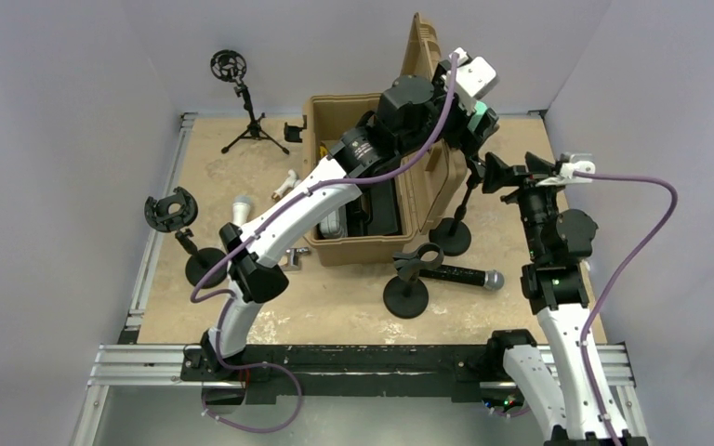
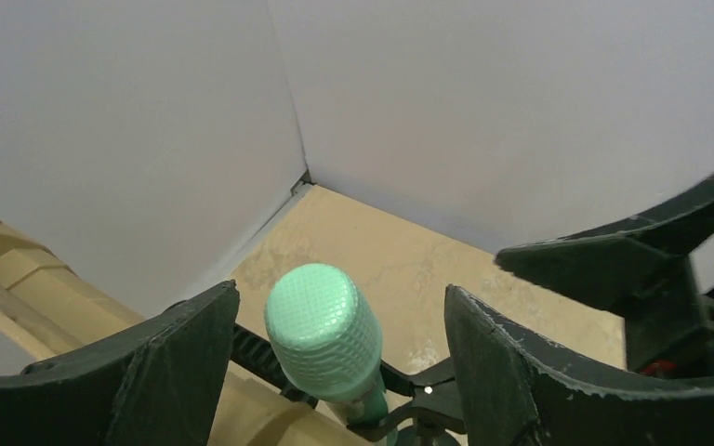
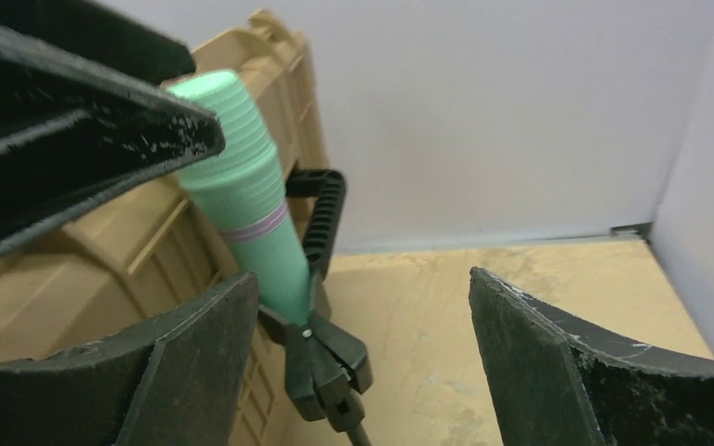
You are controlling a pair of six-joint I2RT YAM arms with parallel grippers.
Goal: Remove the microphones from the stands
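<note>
Pale walls, mesh-domed mint microphone [image 2: 321,321], black clip [image 3: 325,360], both arms' fingers [image 2: 158,372] spread.

Setting: robotics lab, enclosed test cell. Tan board surface [image 1: 335,297] is boxed in by plain white panels [image 1: 56,139] on the left, far and right sides. Aluminium rails [image 1: 139,364] run along the near edge, with two arms [image 1: 288,214] bolted on and purple cables [image 1: 614,175] looping off them. Props laid out: mic stands [image 1: 451,238] and an open tan case [image 1: 353,243].
</note>
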